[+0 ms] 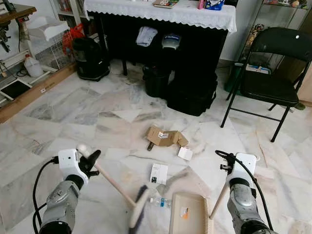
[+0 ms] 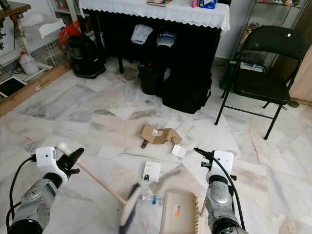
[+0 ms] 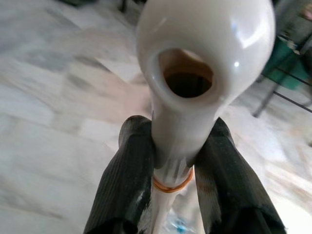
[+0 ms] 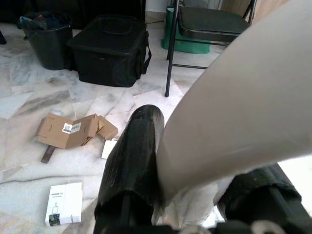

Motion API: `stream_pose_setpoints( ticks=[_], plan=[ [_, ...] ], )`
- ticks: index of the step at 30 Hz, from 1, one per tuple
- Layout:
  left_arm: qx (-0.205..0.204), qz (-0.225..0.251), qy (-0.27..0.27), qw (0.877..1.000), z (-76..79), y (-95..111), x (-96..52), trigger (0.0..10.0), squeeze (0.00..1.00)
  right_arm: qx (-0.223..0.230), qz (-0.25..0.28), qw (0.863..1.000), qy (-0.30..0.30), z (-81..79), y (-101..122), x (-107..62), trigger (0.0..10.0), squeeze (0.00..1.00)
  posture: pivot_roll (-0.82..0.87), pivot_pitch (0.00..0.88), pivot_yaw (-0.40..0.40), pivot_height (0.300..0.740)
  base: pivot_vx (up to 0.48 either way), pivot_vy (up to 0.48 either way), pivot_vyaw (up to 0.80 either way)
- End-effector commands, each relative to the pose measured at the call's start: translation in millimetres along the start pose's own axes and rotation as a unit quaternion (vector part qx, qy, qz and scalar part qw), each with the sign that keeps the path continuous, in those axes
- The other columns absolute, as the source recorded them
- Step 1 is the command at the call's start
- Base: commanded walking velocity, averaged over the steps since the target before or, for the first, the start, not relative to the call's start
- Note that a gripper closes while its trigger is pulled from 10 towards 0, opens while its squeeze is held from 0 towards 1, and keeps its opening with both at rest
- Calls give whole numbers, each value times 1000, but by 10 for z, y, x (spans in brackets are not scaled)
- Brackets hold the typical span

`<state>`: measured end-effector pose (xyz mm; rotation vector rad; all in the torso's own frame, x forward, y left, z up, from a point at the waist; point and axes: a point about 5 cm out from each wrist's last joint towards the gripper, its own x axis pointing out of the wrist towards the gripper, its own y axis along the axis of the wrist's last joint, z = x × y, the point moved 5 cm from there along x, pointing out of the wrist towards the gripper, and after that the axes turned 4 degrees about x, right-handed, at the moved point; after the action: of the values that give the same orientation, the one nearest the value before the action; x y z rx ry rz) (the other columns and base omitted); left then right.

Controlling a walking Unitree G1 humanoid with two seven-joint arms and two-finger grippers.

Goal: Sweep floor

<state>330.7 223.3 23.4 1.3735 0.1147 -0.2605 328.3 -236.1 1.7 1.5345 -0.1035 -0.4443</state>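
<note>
Long wooden-handled broom with a cream plastic knob end (image 1: 114, 184) is the working tool; likely light and stiff, long lever, so the head will swing wide off a small wrist turn; glossy knob looks slippery, so the better hold is just below it on the shaft near the orange band, which is where the left gripper (image 3: 171, 163) is pinching it, black fingers (image 3: 124, 185) pressed on either side of the neck; the dark bristle head (image 1: 138, 208) is blurred, low near the floor between the two arms.

Beige plastic dustpan with a ridged right edge (image 1: 191, 213) sits flat on the white-grey marble floor (image 1: 97, 117), just right of the broom head; rigid, light, may skate on polished marble if pushed; its pale upright handle (image 4: 243, 112) is clamped between the right gripper (image 4: 192, 195) fingers, held high on the stick.

Litter to collect, all light: folded brown cardboard box with a white label (image 1: 165, 137) ahead of the pan, small white card (image 1: 185, 153) just beside it, white printed carton (image 1: 158, 173) nearer, small clear bottle with a blue label (image 1: 160, 201) lying between broom head and pan; the cardboard is broad and may ride over the lip rather than slide in.

Behind: black folding metal chair (image 1: 273, 73), black square case (image 1: 192, 92) and black bin (image 1: 156, 80) under a lace-covered table (image 1: 161, 12).
</note>
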Motion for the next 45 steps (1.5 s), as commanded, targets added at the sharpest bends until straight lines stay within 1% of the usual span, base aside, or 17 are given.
stream_pose_setpoints(
  ticks=[1, 4, 9, 12, 18, 21, 24, 26, 27, 30, 33, 35, 39, 40, 43, 44, 45],
  plan=[
    [-23, -38, -49, 998, 173, -167, -10, 10000, 0, -1, 15, 1000, -5, 50, 65, 19, 10000, 0, 100, 0, -23, 740, 0, 0, 0],
    [-27, -46, -65, 996, 218, -195, -14, 10000, 0, -1, 15, 1000, -6, 56, 69, 23, 10000, 0, 103, 4, -20, 740, 0, 0, 0],
    [-89, -35, -100, 990, 295, -113, -40, 10000, 0, 1, 14, 1000, -7, 57, 58, 17, 10000, 0, 106, 9, -19, 740, 0, 0, 0],
    [-113, -31, -123, 985, 320, -53, -72, 10000, 0, 1, 14, 1000, -6, 47, 53, 11, 10000, 0, 108, 11, -19, 740, 0, 0, 0],
    [-126, -16, -151, 980, 378, 74, -84, 10000, 0, 2, 14, 1000, -6, 42, 53, 11, 10000, 0, 112, 11, -14, 740, 0, 0, 0],
    [-133, -12, -173, 976, 442, 158, -96, 10000, 0, 2, 14, 1000, -5, 31, 56, 12, 10000, 0, 112, 10, -14, 740, 0, 0, 0],
    [-122, -2, -165, 979, 420, 219, -75, 10000, 0, 4, 16, 1000, -5, 24, 65, 16, 10000, 0, 113, 6, -13, 740, 0, 0, 0],
    [-110, 12, -147, 983, 375, 287, -43, 10000, 0, 5, 17, 1000, -6, 22, 77, 20, 10000, 0, 113, 1, -12, 740, 0, 0, 0],
    [-98, 31, -124, 987, 321, 378, -11, 10000, 0, 8, 21, 1000, -6, 23, 99, 29, 10000, 0, 112, 0, -11, 740, 0, 0, 0],
    [-87, 55, -94, 990, 243, 489, 23, 10000, 0, 10, 26, 1000, -6, 21, 132, 43, 10000, 0, 112, 0, -11, 740, 0, 0, 0],
    [-70, 81, -53, 993, 112, 609, 51, 10000, 0, 14, 33, 999, -2, 0, 174, 60, 10000, 0, 111, 0, -12, 740, 0, 0, 0],
    [-63, 106, -10, 992, -33, 722, 49, 10000, 0, 21, 41, 999, 6, -44, 218, 70, 10000, 0, 110, 0, -11, 740, 0, 0, 0],
    [-55, 125, 24, 990, -136, 801, 35, 10000, 0, 26, 43, 999, 13, -75, 233, 72, 10000, 0, 107, 0, -11, 740, 0, 0, 0],
    [-46, 136, 54, 988, -225, 841, 24, 10000, 0, 28, 43, 999, 16, -92, 236, 72, 10000, 0, 104, 0, -11, 740, 0, 0, 0],
    [-40, 151, 88, 984, -324, 895, 6, 10000, 0, 30, 45, 998, 21, -116, 244, 71, 10000, 0, 101, 0, -12, 740, 0, 0, 0],
    [-30, 164, 119, 979, -409, 953, -15, 10000, 0, 36, 48, 998, 26, -138, 258, 69, 10000, 0, 101, 0, -12, 740, 0, 0, 0],
    [-30, 164, 119, 979, -409, 953, -15, 10000, 0, 36, 48, 998, 26, -138, 258, 69, 10000, 0, 101, 0, -12, 740, 0, 0, 0]
  ],
)
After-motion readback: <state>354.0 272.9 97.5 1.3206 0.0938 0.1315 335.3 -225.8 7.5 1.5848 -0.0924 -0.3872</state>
